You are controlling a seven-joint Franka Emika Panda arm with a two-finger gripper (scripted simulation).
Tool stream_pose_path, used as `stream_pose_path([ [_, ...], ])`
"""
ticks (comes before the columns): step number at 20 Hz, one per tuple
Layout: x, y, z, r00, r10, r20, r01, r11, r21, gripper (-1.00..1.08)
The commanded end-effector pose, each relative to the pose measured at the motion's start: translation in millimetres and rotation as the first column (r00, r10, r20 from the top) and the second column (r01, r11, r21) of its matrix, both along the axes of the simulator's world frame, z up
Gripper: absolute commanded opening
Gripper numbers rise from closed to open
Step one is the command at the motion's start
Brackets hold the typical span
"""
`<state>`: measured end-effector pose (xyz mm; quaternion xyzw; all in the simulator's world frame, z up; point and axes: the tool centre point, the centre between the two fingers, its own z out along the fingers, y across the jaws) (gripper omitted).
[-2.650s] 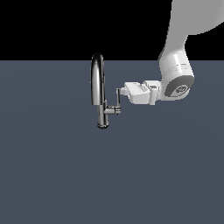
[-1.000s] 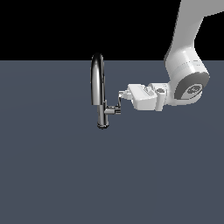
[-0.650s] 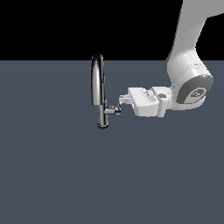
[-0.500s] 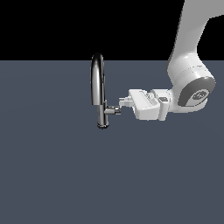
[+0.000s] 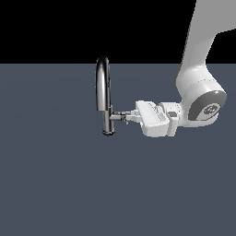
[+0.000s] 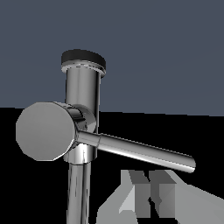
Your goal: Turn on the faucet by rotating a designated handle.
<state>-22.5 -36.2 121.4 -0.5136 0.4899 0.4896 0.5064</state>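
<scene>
The chrome faucet [image 5: 103,90] stands upright with its arched spout on a narrow column. The handle [image 5: 119,116] sticks out of the column toward the exterior view's right. My gripper [image 5: 129,117] reaches in sideways from that side, its tips right at the end of the stem. In the wrist view the column [image 6: 82,94] carries a round stem cap [image 6: 43,131], and the thin lever rod [image 6: 140,151] runs out from it. The gripper [image 6: 148,190] is shut, its fingertips [image 6: 135,194] together just beside the rod, holding nothing.
The faucet stands on a flat dark grey-blue surface [image 5: 55,184]. My white arm [image 5: 200,92] comes down from the exterior view's upper right.
My gripper has sunk lower and the arm has shifted toward the exterior view's right. The lever, which pointed up beside the column, has swung down to the level of the stem.
</scene>
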Motion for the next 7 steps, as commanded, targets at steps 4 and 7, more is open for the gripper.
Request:
stream_pose_path([
  [4, -12.6, 5.5, -42.4, 1.0, 0.007, -0.027, -0.007, 1.0, 0.006, -1.0],
  [7, -15.5, 6.6, -54.1, 0.999, 0.01, -0.03, -0.009, 1.0, 0.007, -1.0],
])
